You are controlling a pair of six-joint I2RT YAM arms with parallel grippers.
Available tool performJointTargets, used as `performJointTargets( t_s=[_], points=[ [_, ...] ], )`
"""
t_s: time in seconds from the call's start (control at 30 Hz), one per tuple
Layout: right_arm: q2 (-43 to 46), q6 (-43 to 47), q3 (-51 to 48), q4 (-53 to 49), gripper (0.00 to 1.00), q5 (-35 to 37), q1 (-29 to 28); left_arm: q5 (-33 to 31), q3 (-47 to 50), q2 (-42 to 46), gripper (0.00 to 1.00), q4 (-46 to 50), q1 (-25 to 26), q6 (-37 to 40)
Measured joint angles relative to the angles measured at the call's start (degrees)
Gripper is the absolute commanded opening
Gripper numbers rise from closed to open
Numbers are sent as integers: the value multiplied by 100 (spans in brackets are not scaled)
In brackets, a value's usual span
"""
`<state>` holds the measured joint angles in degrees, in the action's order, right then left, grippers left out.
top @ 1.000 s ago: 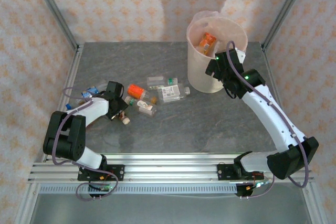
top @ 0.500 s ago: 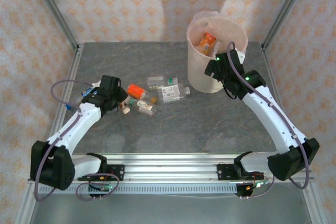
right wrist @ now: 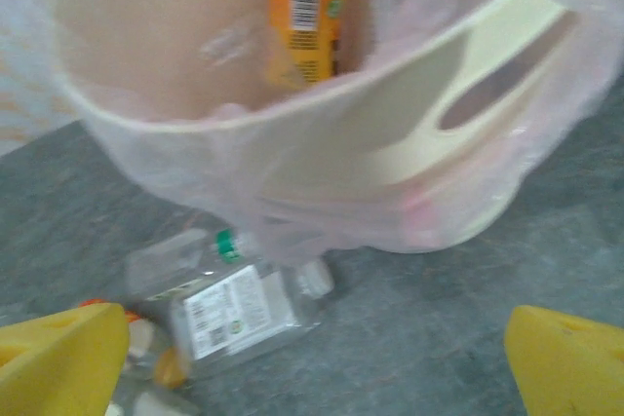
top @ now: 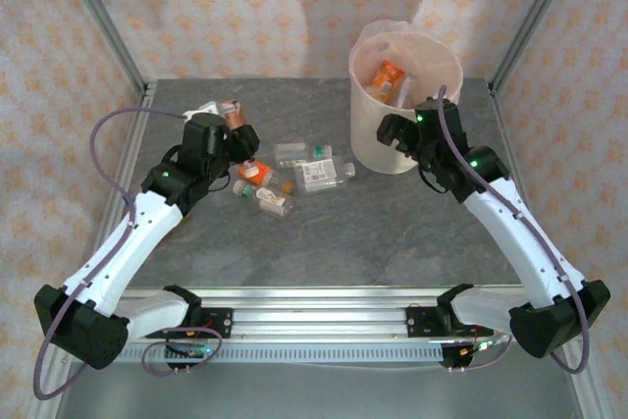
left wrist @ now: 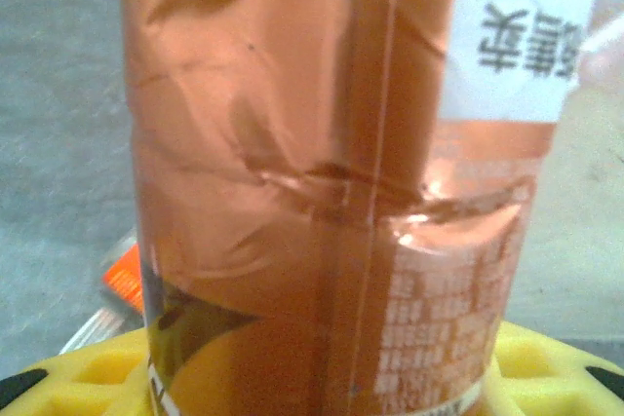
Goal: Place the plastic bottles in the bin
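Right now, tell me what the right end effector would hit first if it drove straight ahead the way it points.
Most likely the bin's bag-covered side wall, which squarely faces the open right end effector. The clear bottle on the table lies lower, probably under that line.

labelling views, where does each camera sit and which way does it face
Top external: above, behind the bases, looking down on the table; both arms show.
Left wrist: by the left gripper, facing the held bottle close; yellow pads show.
Right wrist: by the right gripper, facing the bin; yellow fingertips show.
Shared: top external and right wrist both see the bin, orange bottle inside.
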<state>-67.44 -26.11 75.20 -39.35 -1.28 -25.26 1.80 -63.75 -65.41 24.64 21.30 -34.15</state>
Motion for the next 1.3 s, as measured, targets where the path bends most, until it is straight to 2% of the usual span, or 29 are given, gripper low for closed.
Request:
performJointTargets(
  t_s=[0.23, 0.43, 0.73, 1.07, 1.3],
  points=[
    [11, 63, 2, 925, 99, -1827, -13, 841, 2, 0, 54, -813, 306, 1165],
    [-225, 107, 273, 1541, 100, -2839, -280, 1657, -33, -87, 54, -1246, 531, 1681],
    [-909, 671, 1167, 1622, 94, -3156, -1073, 2551, -337, -378, 55, -1296, 852, 2114],
    [-1419, 859, 1517, 1620, 82, -3134, -1196, 2940, -533, -411, 55, -1200, 1104, 2457],
    [-1565, 782, 1556, 1628, 67, -3246, -1200, 2914, -566, -509, 56, -1102, 1158, 2518]
  ],
)
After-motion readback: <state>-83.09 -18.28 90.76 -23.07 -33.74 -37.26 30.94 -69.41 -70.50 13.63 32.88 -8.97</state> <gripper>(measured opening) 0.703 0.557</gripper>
